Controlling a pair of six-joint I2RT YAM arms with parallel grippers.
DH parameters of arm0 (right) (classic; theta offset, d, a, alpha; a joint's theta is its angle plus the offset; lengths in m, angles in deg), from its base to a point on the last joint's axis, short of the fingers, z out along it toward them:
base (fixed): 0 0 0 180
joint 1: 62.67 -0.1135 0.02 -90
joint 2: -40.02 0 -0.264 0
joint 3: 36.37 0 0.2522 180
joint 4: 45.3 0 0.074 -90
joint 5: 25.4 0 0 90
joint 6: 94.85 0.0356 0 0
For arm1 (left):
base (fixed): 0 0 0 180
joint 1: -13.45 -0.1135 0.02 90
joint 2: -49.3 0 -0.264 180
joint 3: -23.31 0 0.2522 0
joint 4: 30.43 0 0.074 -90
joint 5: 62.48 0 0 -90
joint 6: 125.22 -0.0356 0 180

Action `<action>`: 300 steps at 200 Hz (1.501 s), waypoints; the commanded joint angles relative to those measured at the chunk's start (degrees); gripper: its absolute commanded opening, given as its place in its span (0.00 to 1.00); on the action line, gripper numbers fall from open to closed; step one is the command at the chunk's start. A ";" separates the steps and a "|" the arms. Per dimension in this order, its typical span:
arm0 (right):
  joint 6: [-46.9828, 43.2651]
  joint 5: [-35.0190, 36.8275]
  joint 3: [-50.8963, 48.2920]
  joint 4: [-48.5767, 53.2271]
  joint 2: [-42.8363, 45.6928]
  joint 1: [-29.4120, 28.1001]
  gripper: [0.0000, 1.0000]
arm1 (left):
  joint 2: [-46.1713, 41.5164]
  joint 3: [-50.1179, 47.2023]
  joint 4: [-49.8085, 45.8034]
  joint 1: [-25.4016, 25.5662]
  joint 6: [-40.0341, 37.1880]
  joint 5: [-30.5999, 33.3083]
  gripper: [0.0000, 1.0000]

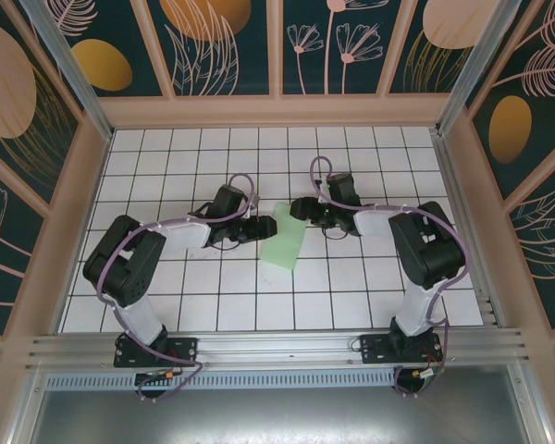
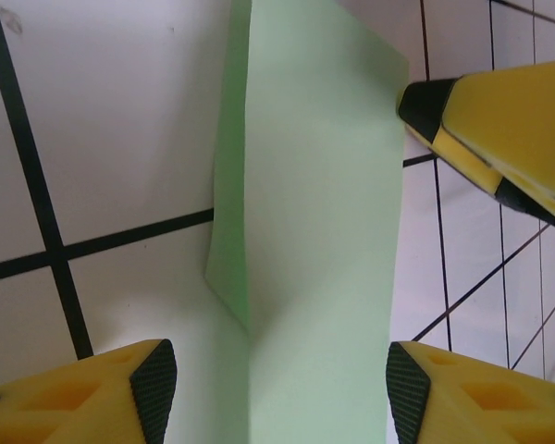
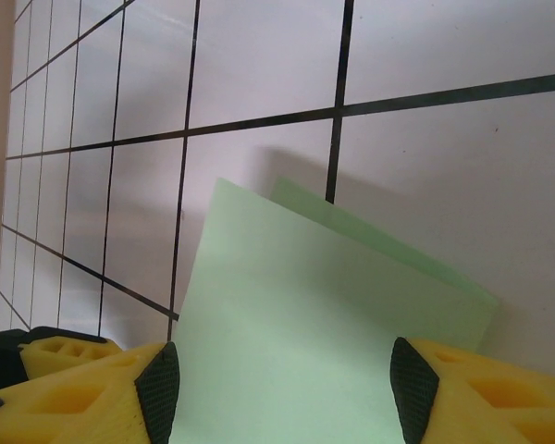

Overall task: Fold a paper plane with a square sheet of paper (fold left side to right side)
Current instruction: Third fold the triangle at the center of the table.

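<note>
While it lies folded on the white tiled table (image 1: 166,157), the square sheet of paper (image 1: 285,239) is recorded as a narrow mint-green double layer, placed between the two arms; a long crease is shown in the left wrist view, with a narrower strip beside it; the lower layer's edge is seen past the upper layer in the right wrist view; left gripper (image 2: 282,393): released, jaws wide, paper between them, unpinched; right gripper (image 3: 282,393): released, jaws wide, paper end between them, ungripped.
</note>
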 commanded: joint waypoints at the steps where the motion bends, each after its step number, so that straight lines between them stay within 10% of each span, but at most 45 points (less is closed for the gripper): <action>1: -1.95 -0.04 1.72 0.14 -0.78 -0.08 0.65 | 1.13 -0.40 2.15 0.04 0.54 -3.01 0.64; 147: -13.76 12.35 -2.99 5.00 13.11 -1.61 0.74 | -0.81 -4.47 6.94 0.06 4.22 -3.80 0.13; 213: -23.46 27.60 -19.03 -1.12 27.47 -23.62 0.78 | -2.18 -10.14 14.92 0.09 12.45 -5.62 0.01; 254: -30.77 39.94 -17.20 -1.65 20.38 -37.69 0.81 | -2.17 -10.35 15.87 0.09 13.60 -6.42 0.00; 300: -34.50 45.58 -11.47 -1.08 11.11 -40.86 0.83 | -2.16 -10.25 15.65 0.16 13.77 -7.00 0.00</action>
